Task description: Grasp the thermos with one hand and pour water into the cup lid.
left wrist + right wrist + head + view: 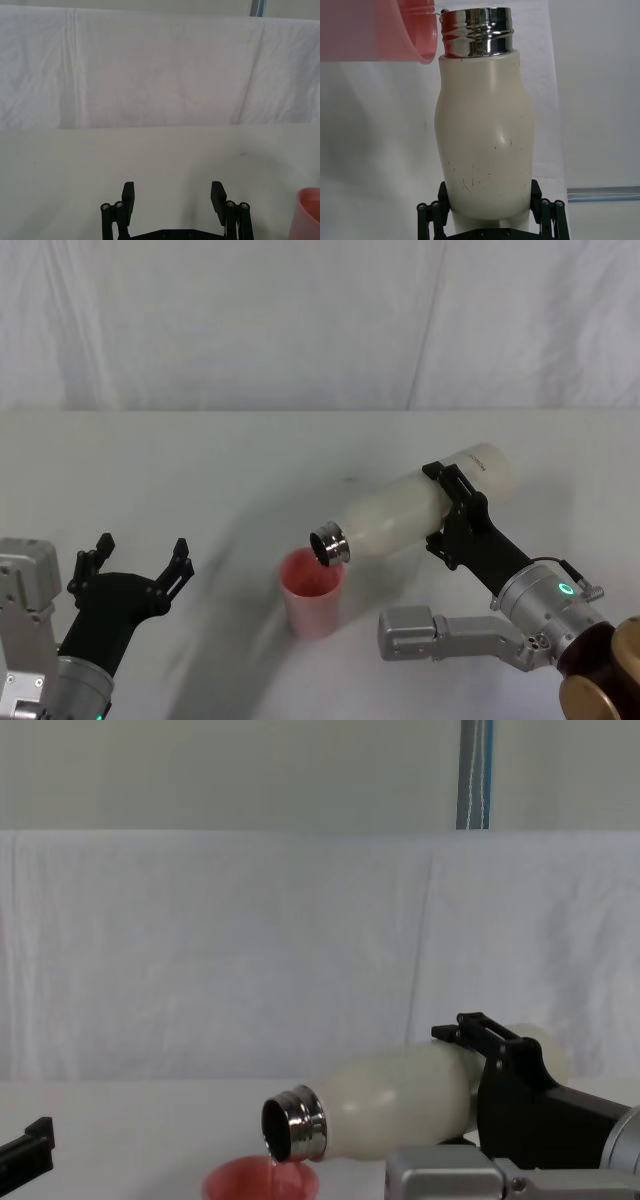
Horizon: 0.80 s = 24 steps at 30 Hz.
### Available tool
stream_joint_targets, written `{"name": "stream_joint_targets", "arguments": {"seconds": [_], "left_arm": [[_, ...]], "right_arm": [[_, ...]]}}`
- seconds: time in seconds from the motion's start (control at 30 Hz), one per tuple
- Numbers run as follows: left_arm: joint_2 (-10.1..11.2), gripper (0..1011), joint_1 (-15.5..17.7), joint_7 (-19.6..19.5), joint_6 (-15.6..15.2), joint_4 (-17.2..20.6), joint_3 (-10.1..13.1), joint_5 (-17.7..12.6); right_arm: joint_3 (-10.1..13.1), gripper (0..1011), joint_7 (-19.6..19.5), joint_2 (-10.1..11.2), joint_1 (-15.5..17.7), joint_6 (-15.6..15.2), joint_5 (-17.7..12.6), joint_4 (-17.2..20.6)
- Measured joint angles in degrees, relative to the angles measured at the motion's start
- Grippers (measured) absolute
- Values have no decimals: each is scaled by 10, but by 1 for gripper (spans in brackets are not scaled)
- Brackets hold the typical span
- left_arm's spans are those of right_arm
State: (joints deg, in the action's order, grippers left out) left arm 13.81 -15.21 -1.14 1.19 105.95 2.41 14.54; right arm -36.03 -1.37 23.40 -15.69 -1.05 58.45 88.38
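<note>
The cream-white thermos [400, 512] is tipped almost level, with my right gripper [455, 517] shut on its lower body. Its steel neck [330, 544] points left and hangs just over the rim of the pink cup lid [312, 592], which stands upright on the table. From the chest view the thermos [400, 1098] lies sideways with its open mouth above the cup lid [262, 1183], held by the right gripper [500, 1082]. In the right wrist view the jaws clamp both sides of the thermos [485, 145] beside the cup lid [385, 30]. My left gripper [135, 562] rests open at the near left.
A white cloth hangs as a backdrop behind the table. The left gripper [173, 195] looks across bare table, with the cup lid [307, 210] at the edge of its wrist view.
</note>
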Motion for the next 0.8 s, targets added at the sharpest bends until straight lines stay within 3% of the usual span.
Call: {"name": "stream_joint_targets", "arguments": {"seconds": [0.8], "left_arm": [[0, 1001, 0, 0, 0, 0, 0, 0]], "right_arm": [[-1, 957, -1, 0, 2, -3, 3, -3]]}}
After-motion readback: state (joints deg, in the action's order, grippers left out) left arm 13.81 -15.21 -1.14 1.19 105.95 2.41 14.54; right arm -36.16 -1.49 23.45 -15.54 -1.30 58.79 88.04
